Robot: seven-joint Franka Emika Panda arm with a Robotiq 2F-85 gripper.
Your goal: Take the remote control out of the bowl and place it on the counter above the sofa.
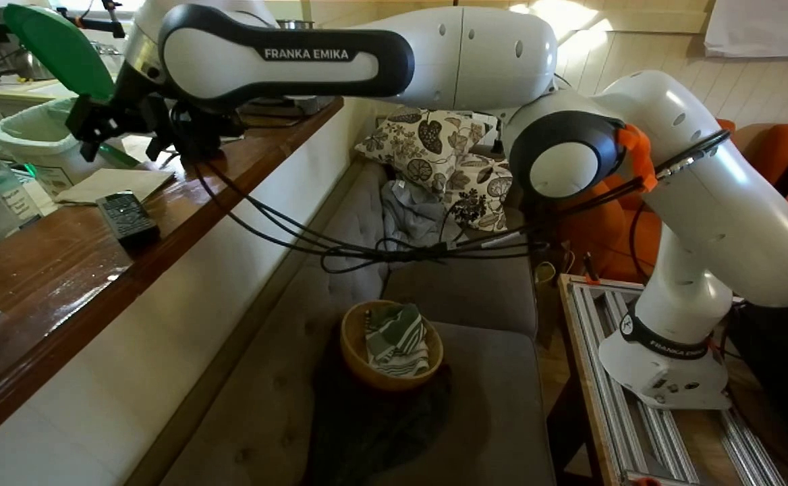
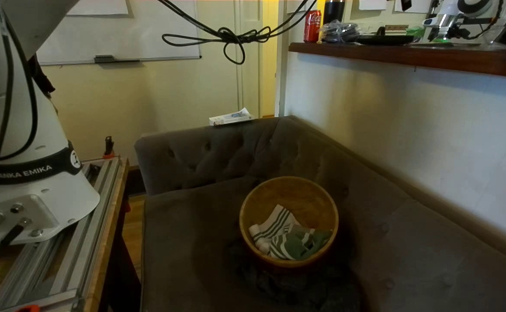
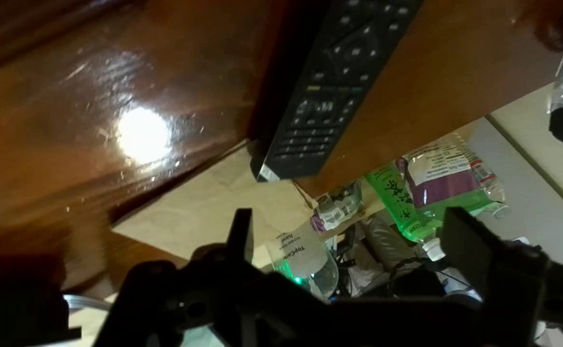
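Black remote [image 3: 333,91] (on the counter [image 1: 63,260])

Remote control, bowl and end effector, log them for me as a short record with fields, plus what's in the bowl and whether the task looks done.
remote control: on the counter, buttons up
bowl: on the sofa
bowl contents: green-and-white striped cloth; no remote control visible
end effector: open, holding nothing, apart from the remote control
task status: looks done; remote control out of the bowl and on the counter
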